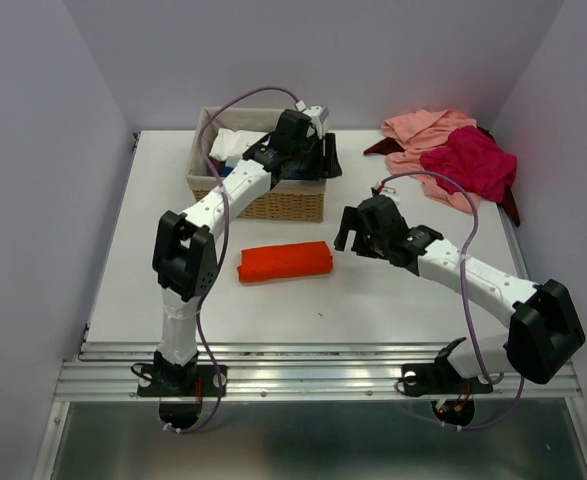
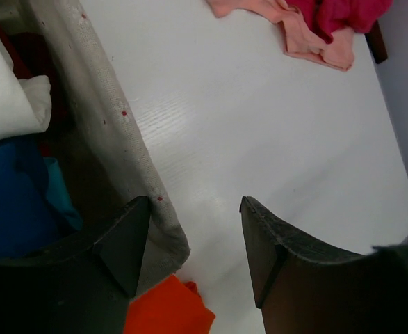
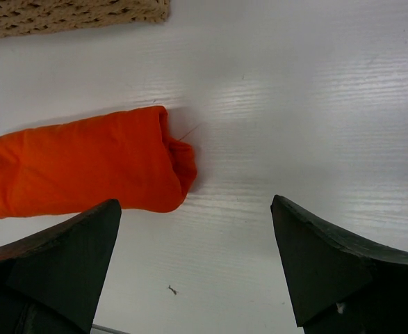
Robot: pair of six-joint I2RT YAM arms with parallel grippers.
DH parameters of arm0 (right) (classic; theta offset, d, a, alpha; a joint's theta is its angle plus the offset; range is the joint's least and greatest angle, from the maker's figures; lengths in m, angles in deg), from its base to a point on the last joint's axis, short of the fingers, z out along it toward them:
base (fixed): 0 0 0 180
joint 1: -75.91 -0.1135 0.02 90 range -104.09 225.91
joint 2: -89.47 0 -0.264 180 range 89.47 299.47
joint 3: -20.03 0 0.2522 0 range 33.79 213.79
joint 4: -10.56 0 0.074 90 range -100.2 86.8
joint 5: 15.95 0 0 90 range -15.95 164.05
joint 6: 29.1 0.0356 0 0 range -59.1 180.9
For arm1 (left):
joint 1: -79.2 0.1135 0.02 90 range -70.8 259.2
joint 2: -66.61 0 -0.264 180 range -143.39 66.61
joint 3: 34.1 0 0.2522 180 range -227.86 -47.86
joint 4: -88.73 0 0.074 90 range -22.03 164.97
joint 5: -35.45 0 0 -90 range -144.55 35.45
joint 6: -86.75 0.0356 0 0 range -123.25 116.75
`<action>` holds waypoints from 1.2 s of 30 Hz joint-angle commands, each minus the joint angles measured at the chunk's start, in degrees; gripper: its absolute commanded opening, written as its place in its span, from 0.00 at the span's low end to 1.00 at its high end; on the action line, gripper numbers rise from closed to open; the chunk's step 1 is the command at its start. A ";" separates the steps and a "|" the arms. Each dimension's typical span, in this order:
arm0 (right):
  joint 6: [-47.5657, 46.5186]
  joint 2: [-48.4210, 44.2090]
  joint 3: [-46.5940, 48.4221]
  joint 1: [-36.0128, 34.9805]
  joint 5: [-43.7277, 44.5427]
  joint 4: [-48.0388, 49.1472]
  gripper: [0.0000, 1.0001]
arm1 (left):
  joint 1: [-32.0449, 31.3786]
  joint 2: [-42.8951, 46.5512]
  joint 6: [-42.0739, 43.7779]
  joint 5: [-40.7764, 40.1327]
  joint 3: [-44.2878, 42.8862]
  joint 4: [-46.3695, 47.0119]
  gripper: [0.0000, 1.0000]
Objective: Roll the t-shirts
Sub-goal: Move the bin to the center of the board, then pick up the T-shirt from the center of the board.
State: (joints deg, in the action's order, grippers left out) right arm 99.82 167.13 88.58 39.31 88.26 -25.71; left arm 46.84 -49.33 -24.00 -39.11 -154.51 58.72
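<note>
Orange shirt (image 1: 285, 263) rolled into tight log, lying on table (image 1: 373, 310) just in front of basket (image 1: 273, 205), not touching it. Right gripper (image 3: 197, 209) spread wide, holding nothing, hovering just right of roll's end, clear of cloth. Left gripper (image 2: 193, 209) also spread, empty, above basket's right rim: one finger over liner, other over bare table. White cloth (image 2: 9, 104) and blue cloth (image 2: 16, 202) inside basket. Pink shirt (image 1: 423, 130) and magenta shirt (image 1: 470, 160) heaped unrolled at far right corner, magenta on pink; maroon shirt (image 1: 510, 205) peeking from beneath.
</note>
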 commanded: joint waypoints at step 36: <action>31.74 16.37 -16.37 4.43 -25.90 32.96 0.82 | 14.87 60.04 -25.91 -19.40 60.68 -6.25 0.69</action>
State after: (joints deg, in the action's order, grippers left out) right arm 128.32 181.82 74.04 43.62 62.78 6.18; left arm 61.33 8.74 -45.35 -59.65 -95.78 50.99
